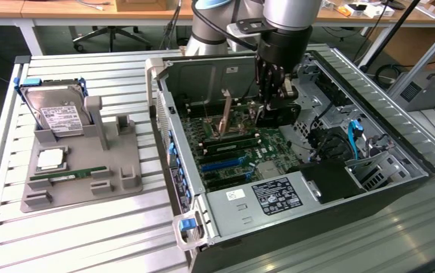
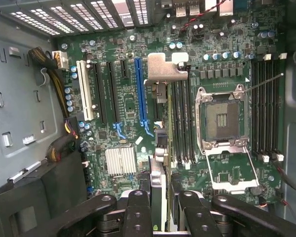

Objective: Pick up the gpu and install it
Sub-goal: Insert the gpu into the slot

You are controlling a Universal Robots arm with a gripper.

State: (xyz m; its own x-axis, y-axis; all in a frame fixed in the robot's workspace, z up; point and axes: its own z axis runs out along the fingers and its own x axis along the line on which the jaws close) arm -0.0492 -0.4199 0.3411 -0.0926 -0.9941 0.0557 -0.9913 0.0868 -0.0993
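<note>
Gripper [image 2: 160, 207] clamped on gpu [image 2: 158, 148] held edge-on, bracket end foremost, above motherboard [image 2: 123, 106], inside open case [image 1: 202, 74].

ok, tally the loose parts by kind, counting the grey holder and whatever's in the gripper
hard drive: 1
CPU: 1
RAM stick: 1
gpu, held in the gripper: 1
Total: 4

A slatted metal table [image 1: 88, 239] carries everything. Toward the exterior view's left sits a grey parts holder [image 1: 88, 170], directly on the slats. To its right, an open computer case [image 1: 294, 170] lies on its side, stretching from the far edge toward the near one.
</note>
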